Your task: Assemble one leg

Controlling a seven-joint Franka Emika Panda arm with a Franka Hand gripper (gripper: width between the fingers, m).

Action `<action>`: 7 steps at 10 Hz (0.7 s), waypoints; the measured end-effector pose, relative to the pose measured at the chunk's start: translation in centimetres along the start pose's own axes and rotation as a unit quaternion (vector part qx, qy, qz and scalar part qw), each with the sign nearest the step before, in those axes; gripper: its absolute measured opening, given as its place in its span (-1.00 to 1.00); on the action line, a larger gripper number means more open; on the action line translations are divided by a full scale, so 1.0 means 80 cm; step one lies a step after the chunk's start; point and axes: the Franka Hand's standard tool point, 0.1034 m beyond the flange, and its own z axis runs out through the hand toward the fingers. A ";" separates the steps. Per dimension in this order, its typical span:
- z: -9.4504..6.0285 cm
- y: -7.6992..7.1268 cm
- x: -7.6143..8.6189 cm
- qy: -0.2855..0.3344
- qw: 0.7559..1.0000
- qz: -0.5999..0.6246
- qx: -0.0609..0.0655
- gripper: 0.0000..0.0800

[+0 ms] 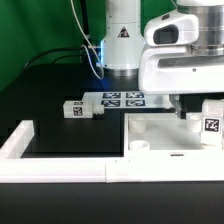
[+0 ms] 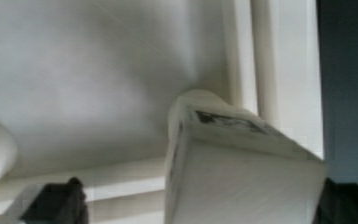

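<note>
Gripper hovers above the white panel, a leg between its jaws; they are open and do not clamp it. A loose hold could drop or tilt the leg.

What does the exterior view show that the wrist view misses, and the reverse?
Only the exterior view: the arm's base, the marker board, a spare leg lying on the black table, and a white rail in front.
Only the wrist view: a closeup of a tagged leg with its tip near the panel's raised rim.
Both: that leg and the panel.
</note>
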 end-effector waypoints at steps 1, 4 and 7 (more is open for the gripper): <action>0.000 0.000 0.000 0.000 1.000 0.013 0.000 0.36; 0.000 -0.002 -0.001 -0.001 0.993 0.118 0.003 -0.28; 0.003 -0.012 0.000 0.020 0.964 0.263 0.012 -0.28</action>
